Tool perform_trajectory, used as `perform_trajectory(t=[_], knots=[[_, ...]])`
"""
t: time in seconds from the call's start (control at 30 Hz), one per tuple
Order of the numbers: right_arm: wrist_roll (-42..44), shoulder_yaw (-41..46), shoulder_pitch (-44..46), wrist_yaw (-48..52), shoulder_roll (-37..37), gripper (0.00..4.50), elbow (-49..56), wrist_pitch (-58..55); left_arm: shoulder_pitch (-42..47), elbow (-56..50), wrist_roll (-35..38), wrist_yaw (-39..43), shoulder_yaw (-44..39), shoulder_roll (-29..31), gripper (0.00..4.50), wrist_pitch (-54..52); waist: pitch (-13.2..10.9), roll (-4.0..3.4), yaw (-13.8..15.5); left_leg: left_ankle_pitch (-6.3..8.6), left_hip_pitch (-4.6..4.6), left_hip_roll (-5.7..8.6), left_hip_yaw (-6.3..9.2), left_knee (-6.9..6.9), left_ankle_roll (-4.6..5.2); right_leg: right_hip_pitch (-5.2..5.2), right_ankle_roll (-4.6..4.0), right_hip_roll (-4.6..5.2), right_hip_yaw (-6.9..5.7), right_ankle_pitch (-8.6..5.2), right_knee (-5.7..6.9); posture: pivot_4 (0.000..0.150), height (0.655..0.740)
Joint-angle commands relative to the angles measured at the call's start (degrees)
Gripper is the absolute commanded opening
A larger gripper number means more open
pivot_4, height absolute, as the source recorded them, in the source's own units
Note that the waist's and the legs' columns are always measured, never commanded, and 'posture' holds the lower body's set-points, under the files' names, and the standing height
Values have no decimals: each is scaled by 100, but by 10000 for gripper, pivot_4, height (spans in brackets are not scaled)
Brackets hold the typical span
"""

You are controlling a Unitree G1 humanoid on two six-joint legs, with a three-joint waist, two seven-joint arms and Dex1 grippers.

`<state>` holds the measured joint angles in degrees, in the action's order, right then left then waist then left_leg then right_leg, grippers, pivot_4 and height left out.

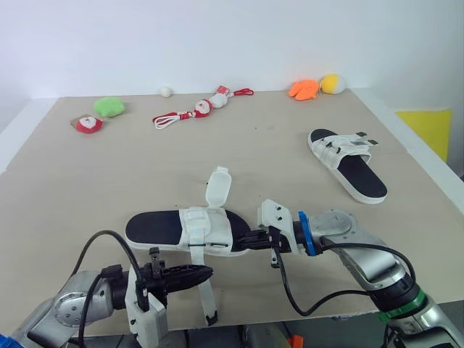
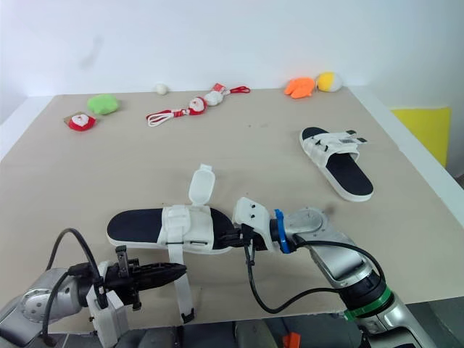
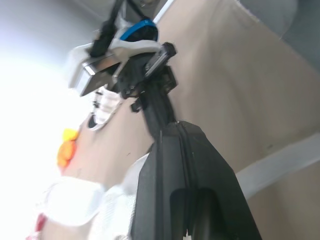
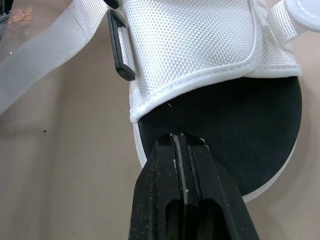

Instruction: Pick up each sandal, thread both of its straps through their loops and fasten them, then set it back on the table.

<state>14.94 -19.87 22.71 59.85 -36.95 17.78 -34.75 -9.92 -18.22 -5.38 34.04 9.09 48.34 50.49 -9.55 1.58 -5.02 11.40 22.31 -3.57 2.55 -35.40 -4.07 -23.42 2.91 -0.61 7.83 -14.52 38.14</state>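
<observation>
The near white sandal (image 1: 185, 230) with a black insole lies at the table's front. One strap flap (image 1: 218, 187) stands up open, and its other strap (image 1: 207, 296) lies loose on the table, its tip just short of the front edge. My right gripper (image 1: 243, 243) is shut, its tip touching the sandal's toe end (image 4: 240, 125) beside a black loop (image 4: 120, 47). Shut as well, my left gripper (image 1: 209, 274) hovers just in front of the sandal, next to the loose strap, pointing toward the right gripper. A second white sandal (image 1: 348, 163) lies at the far right with its straps lying across it.
Small toys line the back edge: a green plush (image 1: 109, 106), a red-and-white piece (image 1: 88, 124), a red corded toy (image 1: 199, 109), a white ball (image 1: 165, 91), and orange (image 1: 304, 88) and yellow (image 1: 332, 83) plushes. The table's front edge (image 1: 326, 319) is close to both arms.
</observation>
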Motion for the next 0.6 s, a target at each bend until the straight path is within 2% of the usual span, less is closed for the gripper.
perform_trajectory(t=[0.03, 0.1, 0.13, 0.33, 0.6], knots=[[-158, -174, -120, -134, 40, 0, -179, -68, -198, 321, -436, -122, -463, 118, 10888, 641, 0, 2, -10, 0, -1, -1, 0, 1, 0, -1, 0, 0, 0, 0, 0, 1500, 7400], [-161, -187, -122, -144, 61, 0, -173, -72, -224, 514, -610, -156, -587, 121, 17512, 855, 0, 2, -13, 0, -3, -1, 0, 2, 0, -2, 0, -1, -1, 0, 0, 1500, 7400], [-164, -191, -118, -144, 70, 0, -183, -68, -216, 577, -695, -174, -626, 114, 22681, 943, -1, 6, -13, 0, -3, -2, 0, 2, 0, -2, 0, -1, -1, 0, 0, 1500, 7400], [-154, -188, -114, -167, 110, 0, -168, -91, -274, 794, -1234, -268, -639, 106, 22681, 1403, -3, 17, -56, 0, -3, -4, -8, 2, -1, -5, -1, 2, 2, 0, 0, 1500, 7400], [-106, -140, -230, -191, 50, 0, 4, -204, 44, 729, -1813, -272, -176, -293, 22681, 1113, -3, 24, -71, 1, -1, -6, -9, 7, -2, -6, -1, 2, 2, 0, -1, 1500, 7400]])
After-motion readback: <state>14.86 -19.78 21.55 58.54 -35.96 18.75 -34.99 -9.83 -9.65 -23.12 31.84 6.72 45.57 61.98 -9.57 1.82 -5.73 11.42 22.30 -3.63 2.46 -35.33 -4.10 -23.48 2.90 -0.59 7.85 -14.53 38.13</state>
